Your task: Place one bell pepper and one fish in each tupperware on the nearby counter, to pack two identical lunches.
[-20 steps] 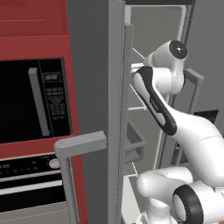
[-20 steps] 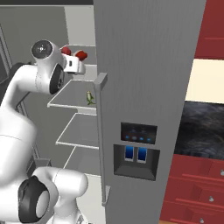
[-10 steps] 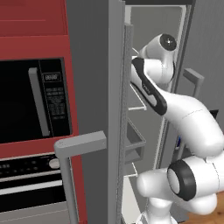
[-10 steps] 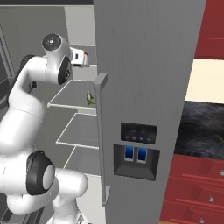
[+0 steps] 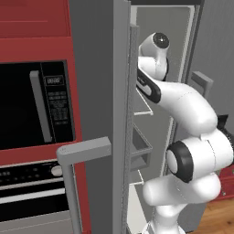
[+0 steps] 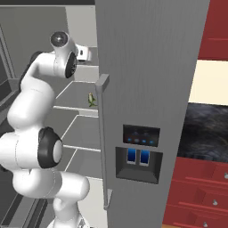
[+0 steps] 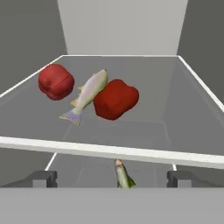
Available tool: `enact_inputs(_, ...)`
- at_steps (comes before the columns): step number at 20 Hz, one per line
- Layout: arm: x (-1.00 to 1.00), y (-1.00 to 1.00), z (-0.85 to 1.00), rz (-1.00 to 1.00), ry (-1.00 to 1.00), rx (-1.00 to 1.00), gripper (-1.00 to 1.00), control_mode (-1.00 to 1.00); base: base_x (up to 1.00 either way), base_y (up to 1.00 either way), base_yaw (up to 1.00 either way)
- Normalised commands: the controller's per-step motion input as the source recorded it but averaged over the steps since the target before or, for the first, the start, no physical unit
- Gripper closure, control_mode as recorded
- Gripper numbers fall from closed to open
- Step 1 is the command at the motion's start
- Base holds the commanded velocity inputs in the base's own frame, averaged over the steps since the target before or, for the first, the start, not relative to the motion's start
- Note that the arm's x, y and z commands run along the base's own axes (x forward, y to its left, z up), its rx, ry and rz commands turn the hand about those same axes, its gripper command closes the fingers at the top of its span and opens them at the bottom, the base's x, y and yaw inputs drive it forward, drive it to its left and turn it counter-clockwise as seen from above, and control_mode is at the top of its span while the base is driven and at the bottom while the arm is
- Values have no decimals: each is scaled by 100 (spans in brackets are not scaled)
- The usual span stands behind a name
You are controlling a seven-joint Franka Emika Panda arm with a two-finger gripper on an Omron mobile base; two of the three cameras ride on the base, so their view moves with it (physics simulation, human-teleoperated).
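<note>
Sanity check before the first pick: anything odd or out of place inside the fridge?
One oddity: on the upper shelf two bell peppers and a fish sit bunched together, but the second fish lies alone on the shelf below. Nothing looks spilled or damaged. The tool is open and empty.

No legible text anywhere — the microwave panel (image 5: 57, 108) markings blur out.
</note>
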Motion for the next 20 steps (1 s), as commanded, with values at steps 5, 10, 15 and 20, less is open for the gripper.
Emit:
enact_inputs(5,63,9,0,0,0,0,-100,-100,0,0,0)
enact_inputs(10,54,0,0,0,0,0,-100,-100,0,0,0)
enact_inputs(15,52,1,-6,0,0,0,-100,-100,0,0,0)
enact_inputs(20,34,2,-17,-1,0,0,-100,-100,0,0,0)
